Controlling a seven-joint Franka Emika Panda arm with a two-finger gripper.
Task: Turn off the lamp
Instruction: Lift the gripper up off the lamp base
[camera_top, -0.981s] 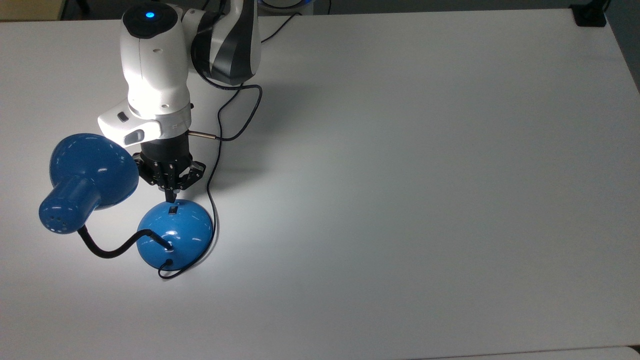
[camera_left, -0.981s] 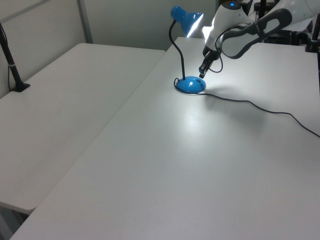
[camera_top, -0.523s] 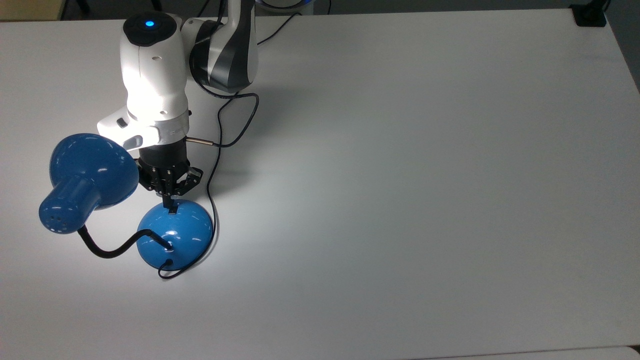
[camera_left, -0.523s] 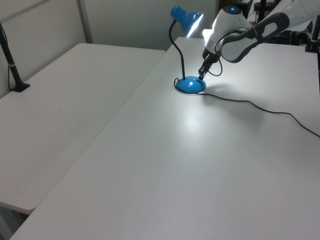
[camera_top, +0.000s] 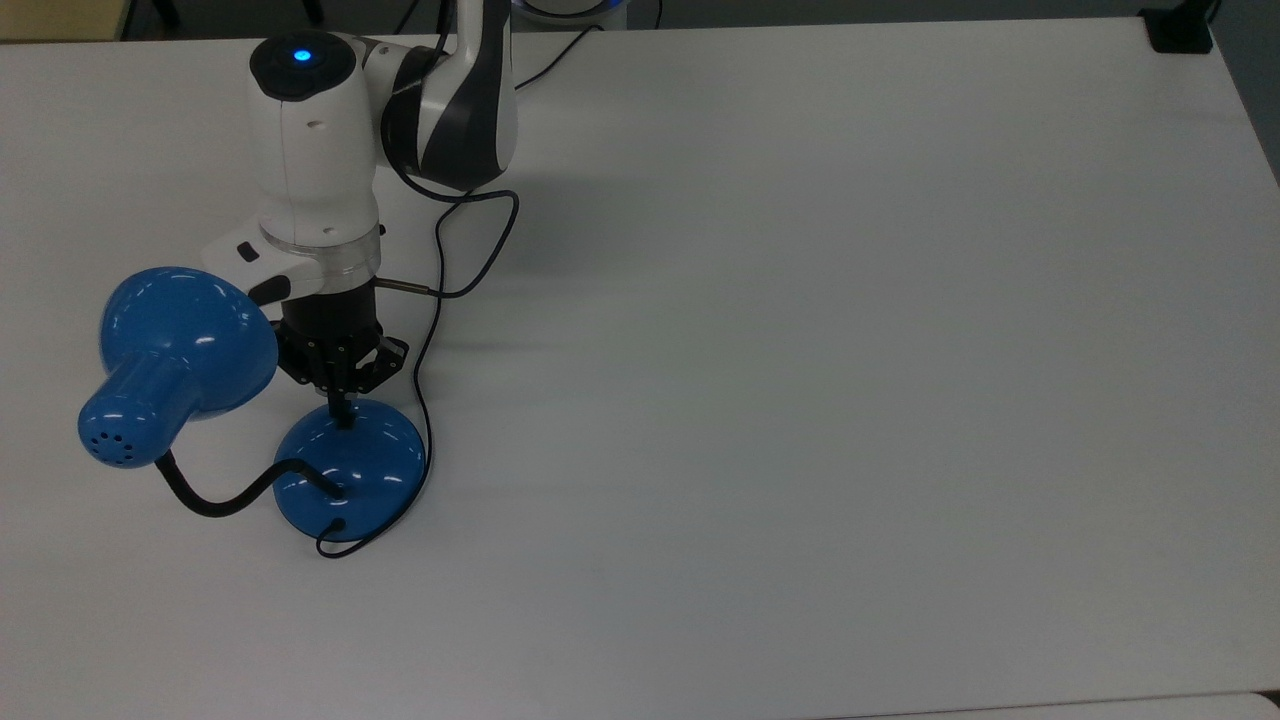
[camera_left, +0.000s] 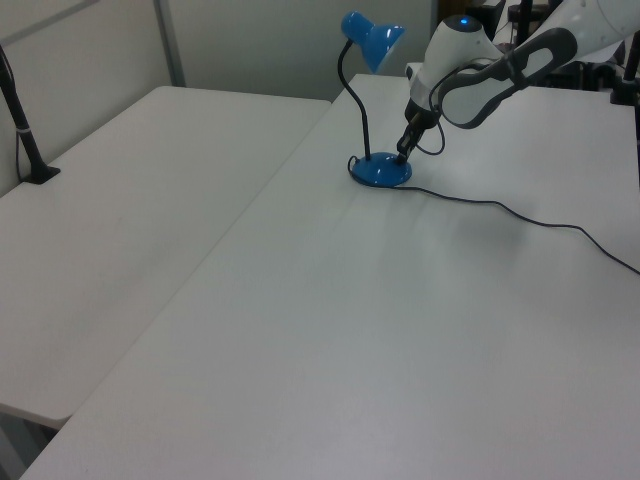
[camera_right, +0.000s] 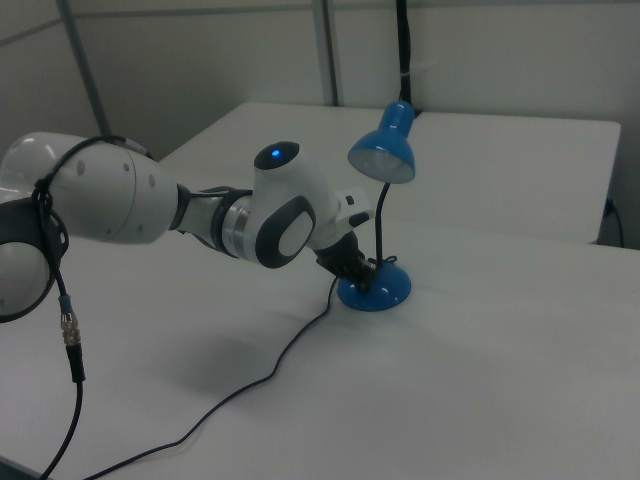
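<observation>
white table (camera_top: 800, 300), blue lamp (camera_top: 350, 470) and black cord (camera_left: 520, 215) on it

One overhead, two oblique side views

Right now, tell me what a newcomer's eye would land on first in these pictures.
The glossy blue lamp stands near the top view's left edge of the white table, its bell shade raised on a black gooseneck. The white robot arm leans over it, its black pincer pressed down on the domed base where the switch sits. A thin black cord trails away across the table.
</observation>
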